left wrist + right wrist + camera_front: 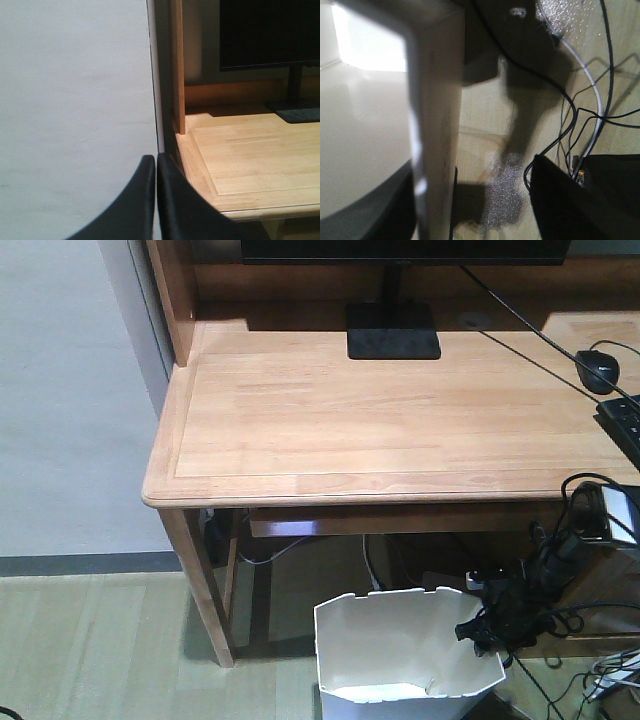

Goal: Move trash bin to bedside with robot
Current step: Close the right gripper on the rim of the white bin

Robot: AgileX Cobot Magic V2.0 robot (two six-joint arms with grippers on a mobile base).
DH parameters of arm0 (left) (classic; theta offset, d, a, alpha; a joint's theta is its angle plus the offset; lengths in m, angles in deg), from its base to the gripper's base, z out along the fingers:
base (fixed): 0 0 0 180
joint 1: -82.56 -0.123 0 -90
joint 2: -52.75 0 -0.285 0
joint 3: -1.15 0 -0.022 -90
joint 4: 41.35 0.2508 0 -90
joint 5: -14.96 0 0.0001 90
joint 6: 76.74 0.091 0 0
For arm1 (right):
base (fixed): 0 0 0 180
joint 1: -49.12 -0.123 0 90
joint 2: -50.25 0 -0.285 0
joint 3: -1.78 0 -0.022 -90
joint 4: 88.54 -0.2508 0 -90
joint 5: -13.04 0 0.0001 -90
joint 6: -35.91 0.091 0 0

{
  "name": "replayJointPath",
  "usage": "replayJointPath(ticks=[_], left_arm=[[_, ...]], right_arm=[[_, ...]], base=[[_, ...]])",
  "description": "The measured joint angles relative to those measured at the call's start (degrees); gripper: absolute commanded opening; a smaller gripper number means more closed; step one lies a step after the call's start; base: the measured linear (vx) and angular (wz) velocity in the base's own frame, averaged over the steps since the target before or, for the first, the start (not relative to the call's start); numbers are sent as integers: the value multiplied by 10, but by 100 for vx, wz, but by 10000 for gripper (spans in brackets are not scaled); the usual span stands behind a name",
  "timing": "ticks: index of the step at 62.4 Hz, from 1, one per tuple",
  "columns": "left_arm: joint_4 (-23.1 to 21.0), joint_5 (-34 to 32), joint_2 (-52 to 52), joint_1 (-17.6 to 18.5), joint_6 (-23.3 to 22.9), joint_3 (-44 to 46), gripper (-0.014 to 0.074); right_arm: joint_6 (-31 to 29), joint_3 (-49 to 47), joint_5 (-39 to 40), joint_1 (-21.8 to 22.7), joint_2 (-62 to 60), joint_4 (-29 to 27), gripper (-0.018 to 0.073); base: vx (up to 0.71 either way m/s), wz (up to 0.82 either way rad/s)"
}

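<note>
Well, starting at the left, I see a plain pale wall (70,390) filling that side, with a dark skirting strip (80,564) low down. My left claw (154,165) hangs in front of that wall, just left of the counter (380,410). Its two black fingers (130,210) are pressed tip to tip, clenched on nothing.

The counter is light wood, and a black monitor stand (393,340) sits at its far side. Below the counter's near edge, to the right of the left leg (200,580), the trash bin (400,650) stands upright on the floor (90,650). Its angular white rim faces up and has a small notch on the far side.

My right claw (478,628) is at the bin's right rim. Through the right wrist camera the bin's thin wall runs up between the two halves of the claw. The inner finger (365,205) is inside the bin, close against the wall. The outer finger (570,200) is outside and well apart from the wall, with bare floor showing between them. So the claw is released, straddling the wall without pinching it.

Further right a black mouse (598,368) and the corner of a keyboard (622,420) lie on the counter, and black cables (560,540) tangle down toward the floor
</note>
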Motion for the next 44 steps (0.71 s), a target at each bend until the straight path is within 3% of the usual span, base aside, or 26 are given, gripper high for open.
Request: replayJointPath(ticks=[9,17,32,44], left_arm=[[0,0,0,0,0,0,-6],[0,0,0,0,0,0,-6],[0,0,0,0,0,0,-6],[0,0,0,0,0,0,-6]], right_arm=[[-70,-21,-16,0,8,-79,-11],[-192,-23,-31,0,8,-205,-11],[-504,-20,-62,5,8,-465,-5],[-644,39,-59,7,-15,-590,-5]], base=[[0,0],[0,0],[0,0],[0,0]])
